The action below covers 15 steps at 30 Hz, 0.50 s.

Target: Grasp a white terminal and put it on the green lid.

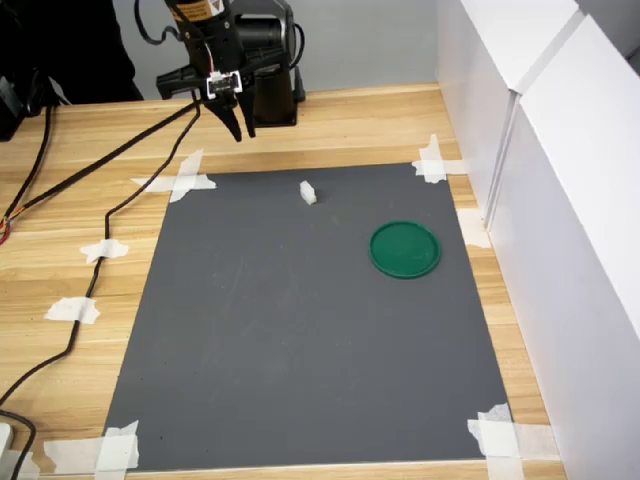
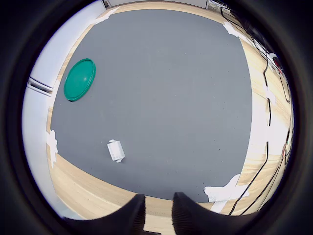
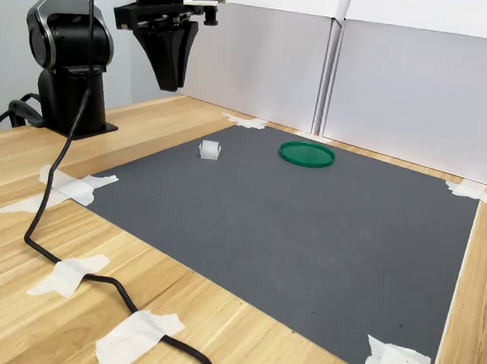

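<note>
- Black two-fingered gripper (image 1: pixel 238 127) hangs in open air above the wooden surface (image 1: pixel 340 125), just off the grey rectangular mat (image 1: pixel 300 340); nothing beneath it.
- Tiny white plastic terminal block (image 1: pixel 308 192) stands alone on the mat, clear on all sides.
- Flat round dark-green plastic lid (image 1: pixel 405 249) well apart from the block; bare mat between them.
- White panel wall (image 1: pixel 560 200) borders the first exterior view's right, near the lid.
- Black cables (image 3: pixel 56 209) trail over the wood beside the mat, off it.
</note>
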Available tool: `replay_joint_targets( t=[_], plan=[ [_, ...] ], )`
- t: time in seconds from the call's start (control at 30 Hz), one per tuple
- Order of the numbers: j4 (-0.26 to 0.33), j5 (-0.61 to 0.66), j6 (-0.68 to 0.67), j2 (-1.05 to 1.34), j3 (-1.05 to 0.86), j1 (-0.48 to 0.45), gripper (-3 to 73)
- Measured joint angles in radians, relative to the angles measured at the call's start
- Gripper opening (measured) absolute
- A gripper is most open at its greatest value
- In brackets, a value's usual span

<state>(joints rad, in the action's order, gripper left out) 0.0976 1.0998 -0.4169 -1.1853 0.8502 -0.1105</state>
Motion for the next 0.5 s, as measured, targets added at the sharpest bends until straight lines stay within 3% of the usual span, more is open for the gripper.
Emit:
replay_joint_targets(
  t=[0.2,0.37,0.5],
  plan=[
    [-0.003,0.003,0.033,-0.022,0.0,0.0,47.4],
    [-0.018,-0.003,0.159,-0.045,0.0,0.014,49.5],
    [-0.06,-0.018,0.25,-0.078,0.0,0.105,49.6]
  ],
)
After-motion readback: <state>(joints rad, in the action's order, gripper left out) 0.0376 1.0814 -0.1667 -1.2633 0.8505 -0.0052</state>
